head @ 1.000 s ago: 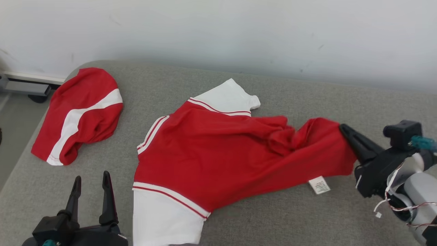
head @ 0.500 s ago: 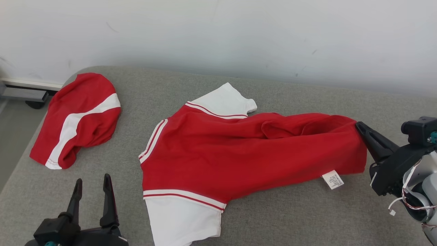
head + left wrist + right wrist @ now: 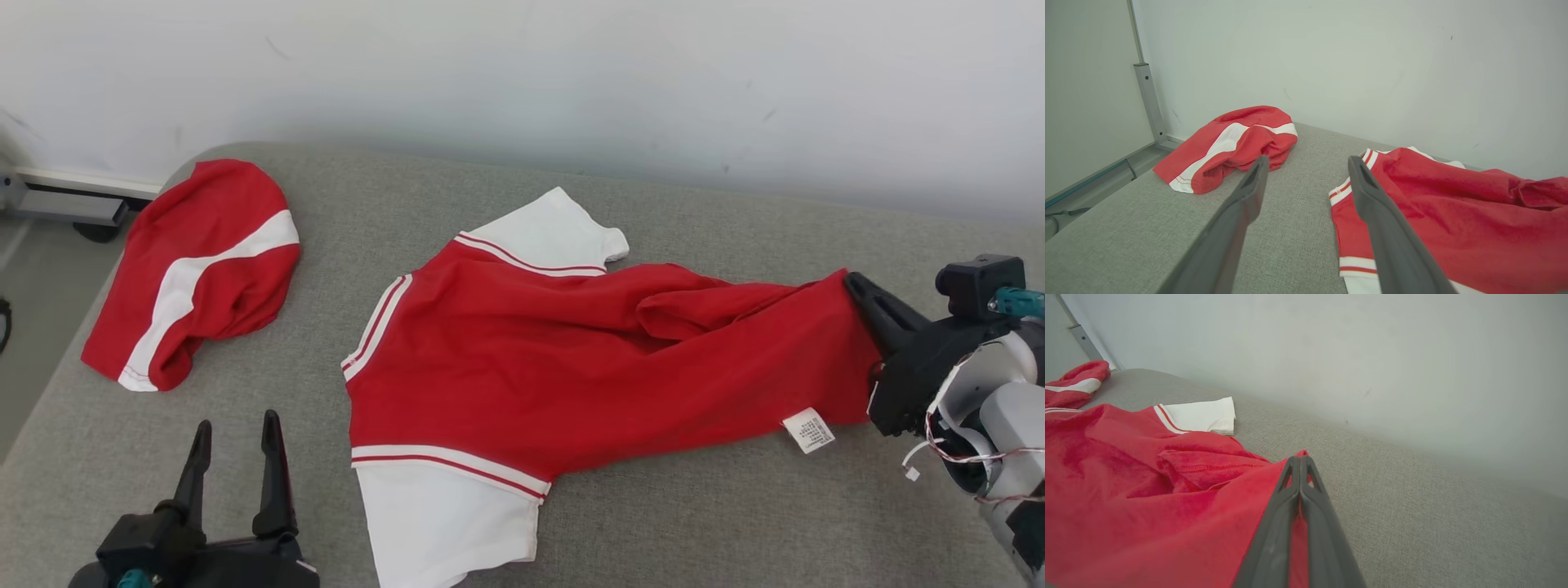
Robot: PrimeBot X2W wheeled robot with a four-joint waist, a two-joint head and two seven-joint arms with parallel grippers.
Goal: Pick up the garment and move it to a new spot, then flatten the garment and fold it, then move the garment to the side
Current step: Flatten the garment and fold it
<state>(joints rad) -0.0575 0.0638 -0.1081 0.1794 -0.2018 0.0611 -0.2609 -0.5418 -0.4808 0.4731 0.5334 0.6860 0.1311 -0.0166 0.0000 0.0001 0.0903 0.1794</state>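
- Head view is showing the garment [image 3: 571, 367], a red shirt with white sleeves, lying spread on the grey pad [image 3: 694, 523], to the right of the bundled red cloth [image 3: 196, 269] and well apart from it
- Its hem end, the end farthest from the bundled red cloth, is a broad edge with only its back corner drawn up, with loose folds lying bunched just behind that corner
- The fabric is looking thin, light and limp; I am judging that it will be sagging and creasing wherever it is unsupported, and sliding easily over the pad
- For flattening, I am reckoning the hem corners and the shoulder seams to be the best holds, pinching a clean edge rather than a bunch
- The right gripper [image 3: 856, 286] is sitting at that far end with its fingers pressed together on a pinch of red hem, cloth showing beside the tips in the right wrist view
- The left gripper [image 3: 237, 420] is hovering on the near side of the bundled red cloth, fingers spread wide, holding nothing and touching nothing
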